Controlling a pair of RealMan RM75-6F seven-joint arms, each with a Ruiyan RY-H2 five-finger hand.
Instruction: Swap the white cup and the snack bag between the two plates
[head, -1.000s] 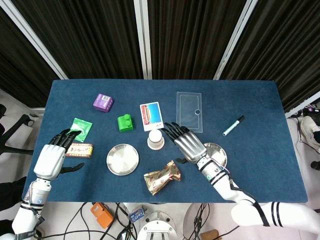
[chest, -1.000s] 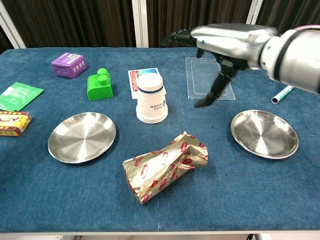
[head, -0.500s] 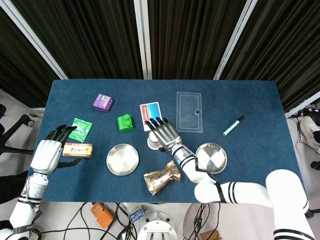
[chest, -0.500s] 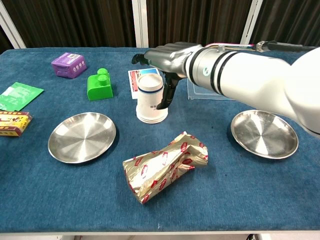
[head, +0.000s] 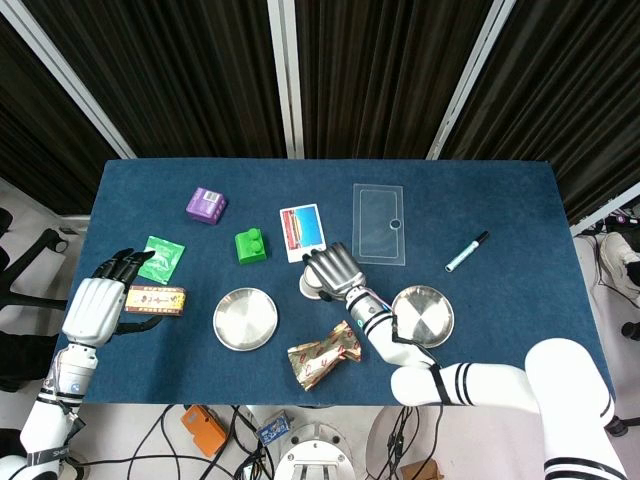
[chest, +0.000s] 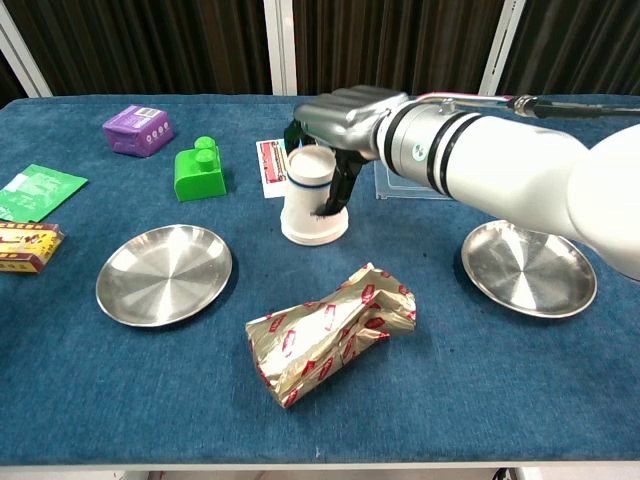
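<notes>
at the middle of the blue table (chest: 100, 400), the right hand (chest: 345, 115) has closed its fingers from the side around the white cup (chest: 313, 205), which a moment earlier it only hovered over with fingers spread. the cup stands upside down on the cloth between the two plates, in front of a picture card (head: 302, 231), and looks slightly shifted, a sign the lift is likely starting. the snack bag (chest: 330, 328) lies crumpled on the cloth nearer the robot, also off both plates. the left plate (chest: 164, 273) and right plate (chest: 528, 267) both hold nothing, so neither item is placed yet. the left hand (head: 93, 305) hovers at the table's left edge by a red snack bar (head: 158, 299), fingers apart, holding nothing.
</notes>
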